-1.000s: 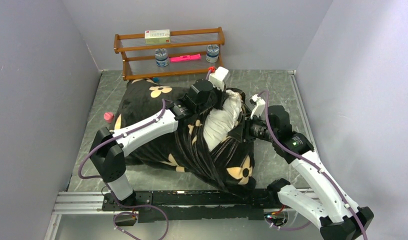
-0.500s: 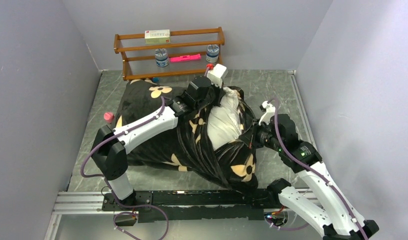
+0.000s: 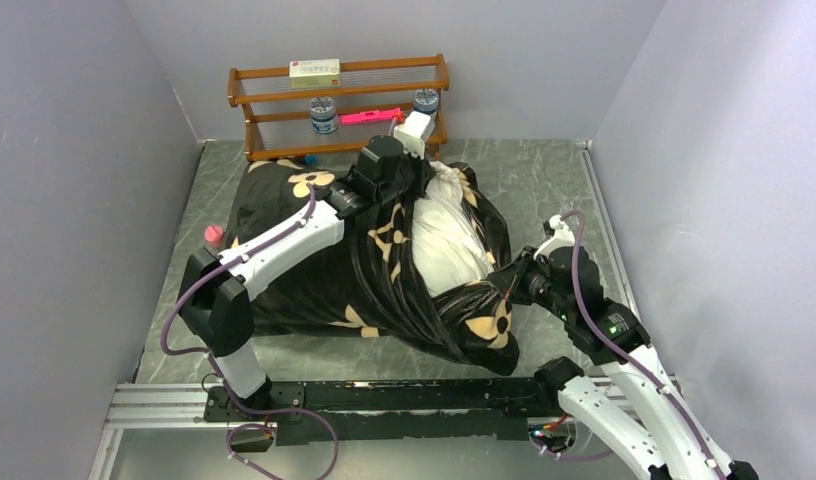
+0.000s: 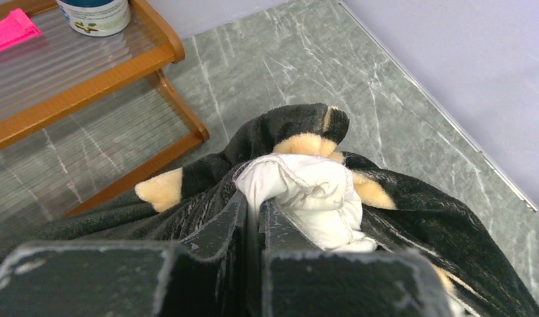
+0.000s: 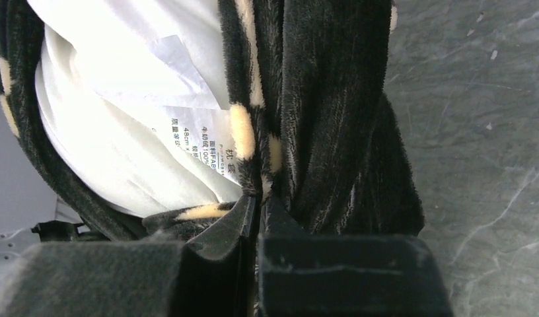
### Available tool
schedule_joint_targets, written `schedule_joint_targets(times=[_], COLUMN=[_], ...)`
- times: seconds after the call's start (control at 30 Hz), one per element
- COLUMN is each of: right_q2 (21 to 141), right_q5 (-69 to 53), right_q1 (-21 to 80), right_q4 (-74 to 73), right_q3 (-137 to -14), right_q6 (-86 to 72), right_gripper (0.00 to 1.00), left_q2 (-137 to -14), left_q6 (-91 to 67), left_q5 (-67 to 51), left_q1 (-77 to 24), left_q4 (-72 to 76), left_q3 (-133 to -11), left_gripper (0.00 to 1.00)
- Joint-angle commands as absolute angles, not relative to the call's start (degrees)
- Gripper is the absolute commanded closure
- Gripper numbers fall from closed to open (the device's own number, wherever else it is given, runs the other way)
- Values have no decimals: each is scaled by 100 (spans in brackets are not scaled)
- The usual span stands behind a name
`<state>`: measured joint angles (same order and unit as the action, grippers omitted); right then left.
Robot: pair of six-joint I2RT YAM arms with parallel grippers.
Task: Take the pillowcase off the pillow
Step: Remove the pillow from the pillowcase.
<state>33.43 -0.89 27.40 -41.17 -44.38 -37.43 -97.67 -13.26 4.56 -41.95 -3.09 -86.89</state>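
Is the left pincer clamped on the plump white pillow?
Yes, the left pincer is shut on a bunched corner of the white pillow poking from the black flower-print plush pillowcase.

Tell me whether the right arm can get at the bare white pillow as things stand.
Probably yes, though only after letting go. The right gripper is shut on the pillowcase edge right beside the pillow, whose white face is exposed there. Nothing lies between them; its jaws are simply occupied.
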Motion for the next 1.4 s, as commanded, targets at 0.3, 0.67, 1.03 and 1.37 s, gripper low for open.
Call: schedule_joint_targets(times=[0.3, 0.67, 1.03, 1.37], right_q2=[3129, 3287, 2690, 2550], right_q5=[-543, -852, -643, -563], right_q1=[2716, 2717, 2716, 2720], right_q4=[-3250, -2154, -2158, -2335], right_q3=[-3707, -3519, -3316, -3383], right_q6=[-3481, -3112, -3149, -3041], right_gripper=[100, 100, 100, 100], left_q2=[-8340, -7390, -7198, -7473], left_q6=[-1603, -929, 961, 2083], left_q5=[-188, -837, -882, -922], left_q1=[-3708, -4358, -5845, -6372], left_q4=[773, -155, -524, -878], left_q3=[-7546, -7168, -6721, -6850], left_gripper=[82, 35, 9, 3])
